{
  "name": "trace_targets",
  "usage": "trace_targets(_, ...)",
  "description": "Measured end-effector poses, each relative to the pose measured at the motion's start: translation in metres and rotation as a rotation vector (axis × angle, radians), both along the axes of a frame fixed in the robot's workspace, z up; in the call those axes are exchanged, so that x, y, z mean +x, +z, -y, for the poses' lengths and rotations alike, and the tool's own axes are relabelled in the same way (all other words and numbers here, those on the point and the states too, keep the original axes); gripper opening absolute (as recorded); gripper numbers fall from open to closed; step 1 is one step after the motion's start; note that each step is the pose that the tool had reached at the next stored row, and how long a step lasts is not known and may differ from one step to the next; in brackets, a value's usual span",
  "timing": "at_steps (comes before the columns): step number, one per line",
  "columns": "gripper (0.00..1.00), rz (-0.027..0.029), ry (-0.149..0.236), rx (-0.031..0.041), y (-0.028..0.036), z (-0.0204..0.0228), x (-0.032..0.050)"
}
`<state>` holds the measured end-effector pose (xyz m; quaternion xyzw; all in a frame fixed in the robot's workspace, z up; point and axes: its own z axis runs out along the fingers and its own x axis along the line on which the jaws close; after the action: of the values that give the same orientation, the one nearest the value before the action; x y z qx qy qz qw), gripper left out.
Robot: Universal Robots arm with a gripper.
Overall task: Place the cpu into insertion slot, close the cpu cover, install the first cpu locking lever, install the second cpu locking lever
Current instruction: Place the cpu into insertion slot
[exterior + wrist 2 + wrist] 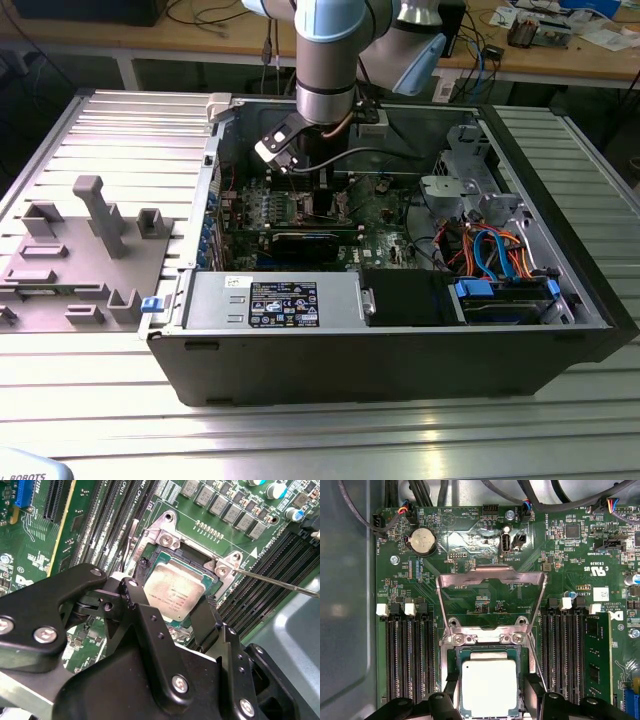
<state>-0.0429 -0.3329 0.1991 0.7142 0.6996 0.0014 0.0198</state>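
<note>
The cpu [488, 687], a silver-topped square chip, lies in the insertion slot [451, 656] on the green board. In both wrist views my gripper [490, 696] straddles it, with one black finger beside each of two opposite sides, part open and not closed on the chip. The second wrist view gives the same picture of the cpu [175, 590] and gripper [170, 602]. The cpu cover [490, 577] stands swung back from the socket on its hinge. A thin locking lever [280, 582] sticks up beside the socket. In the exterior view the gripper [320, 195] reaches down into the open computer case.
Black memory slots [407, 655] flank the socket, one holding a module [597, 655]. A coin battery [422, 541] and cables lie beyond the cover. The case holds a power supply [275, 300] and a drive cage with cables [500, 260]. A grey fixture [90, 250] stands outside.
</note>
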Motion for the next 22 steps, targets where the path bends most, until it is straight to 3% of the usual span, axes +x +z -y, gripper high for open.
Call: trace_targets(22,0.62,0.0001,0.000,0.0000,0.0147,0.0000,0.0000)
